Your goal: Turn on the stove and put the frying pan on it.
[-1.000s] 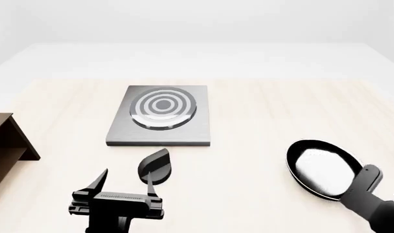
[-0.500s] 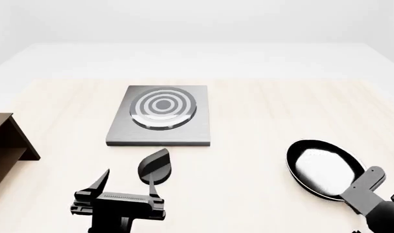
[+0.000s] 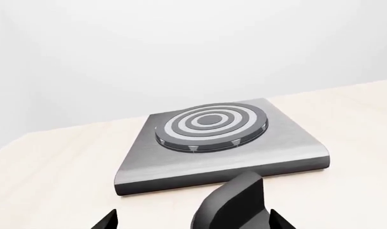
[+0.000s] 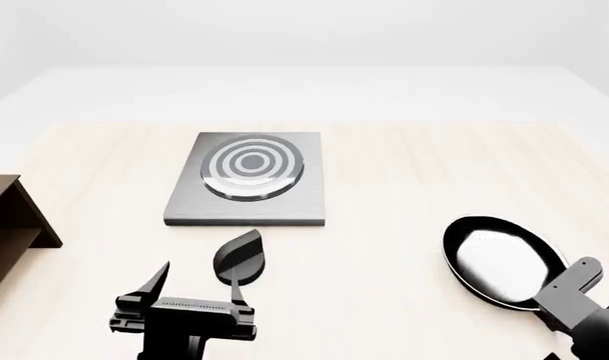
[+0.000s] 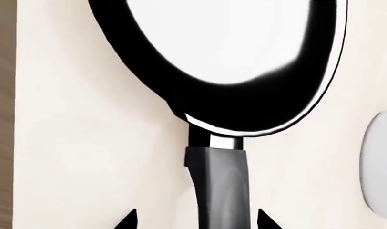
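The stove (image 4: 284, 196) is a flat dark-grey plate with a whitish ringed burner (image 4: 251, 165); it also shows in the left wrist view (image 3: 289, 143). Its black knob (image 4: 239, 255) sits on the table just in front of the plate. My left gripper (image 4: 194, 285) is open, and the knob (image 3: 235, 202) stands just beyond its right fingertip, untouched. The frying pan (image 4: 502, 259) lies at the right with a glossy inside. My right gripper (image 4: 573, 289) is open astride the pan's long black handle (image 5: 220, 186), with a gap on each side. The handle is hidden in the head view.
A brown wooden shelf (image 4: 10, 225) stands at the left edge of the table. The light wooden table (image 4: 405, 172) ends close beside the pan, where its edge (image 5: 15, 114) shows in the right wrist view.
My right gripper has drawn back a little along the pan handle, towards me and to the right. The pan, knob and left gripper have stayed put.
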Robot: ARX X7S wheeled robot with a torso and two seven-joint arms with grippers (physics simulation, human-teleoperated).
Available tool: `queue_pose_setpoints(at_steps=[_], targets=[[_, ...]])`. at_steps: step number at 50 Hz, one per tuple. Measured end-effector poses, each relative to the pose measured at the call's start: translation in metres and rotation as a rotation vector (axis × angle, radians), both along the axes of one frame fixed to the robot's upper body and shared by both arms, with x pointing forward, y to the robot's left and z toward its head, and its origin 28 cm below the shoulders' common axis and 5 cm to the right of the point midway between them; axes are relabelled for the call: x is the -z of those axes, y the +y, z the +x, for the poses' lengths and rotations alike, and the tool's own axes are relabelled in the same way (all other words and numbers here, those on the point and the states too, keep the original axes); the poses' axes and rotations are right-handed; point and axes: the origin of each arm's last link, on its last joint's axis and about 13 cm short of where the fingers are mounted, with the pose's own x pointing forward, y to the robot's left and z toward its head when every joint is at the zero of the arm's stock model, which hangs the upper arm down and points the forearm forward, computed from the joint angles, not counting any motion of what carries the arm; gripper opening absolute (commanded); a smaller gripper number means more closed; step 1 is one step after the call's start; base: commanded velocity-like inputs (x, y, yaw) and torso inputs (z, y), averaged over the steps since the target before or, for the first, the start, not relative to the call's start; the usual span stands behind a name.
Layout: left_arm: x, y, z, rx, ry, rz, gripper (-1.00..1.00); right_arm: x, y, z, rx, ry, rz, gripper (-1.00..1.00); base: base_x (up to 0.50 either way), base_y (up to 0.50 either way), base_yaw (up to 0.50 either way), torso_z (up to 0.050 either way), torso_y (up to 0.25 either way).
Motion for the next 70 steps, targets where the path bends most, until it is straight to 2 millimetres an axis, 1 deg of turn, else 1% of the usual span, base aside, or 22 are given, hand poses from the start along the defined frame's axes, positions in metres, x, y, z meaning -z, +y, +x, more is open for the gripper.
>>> queue_pose_setpoints(at_steps=[23, 43, 44, 53, 68, 70], targets=[[0.000, -0.002, 0.000, 0.002, 0.002, 0.009, 1.00, 0.000, -0.010, -0.001, 0.041, -0.008, 0.082, 1.00, 0.00, 0.00, 0.00, -0.004, 0.000], [0.000, -0.002, 0.000, 0.003, 0.002, 0.016, 1.00, 0.001, -0.011, -0.002, 0.049, -0.021, 0.085, 1.00, 0.01, 0.00, 0.00, -0.005, 0.000], [-0.001, -0.002, 0.000, 0.003, 0.001, 0.016, 1.00, 0.001, -0.011, -0.002, 0.050, -0.022, 0.086, -1.00, 0.02, 0.00, 0.01, 0.000, 0.000], [-0.001, -0.002, 0.001, 0.002, 0.000, 0.017, 1.00, 0.004, -0.009, -0.002, 0.042, -0.010, 0.122, -1.00, 0.01, 0.00, 0.01, -0.006, 0.000], [0.000, -0.002, 0.000, 0.000, 0.002, 0.016, 1.00, 0.006, -0.012, -0.002, 0.069, -0.040, 0.131, -1.00, 0.01, 0.00, 0.01, -0.005, 0.000], [0.000, -0.002, 0.000, -0.001, 0.001, 0.016, 1.00, 0.007, -0.013, -0.002, 0.090, -0.072, 0.077, -1.00, 0.00, 0.00, 0.00, 0.000, 0.000]])
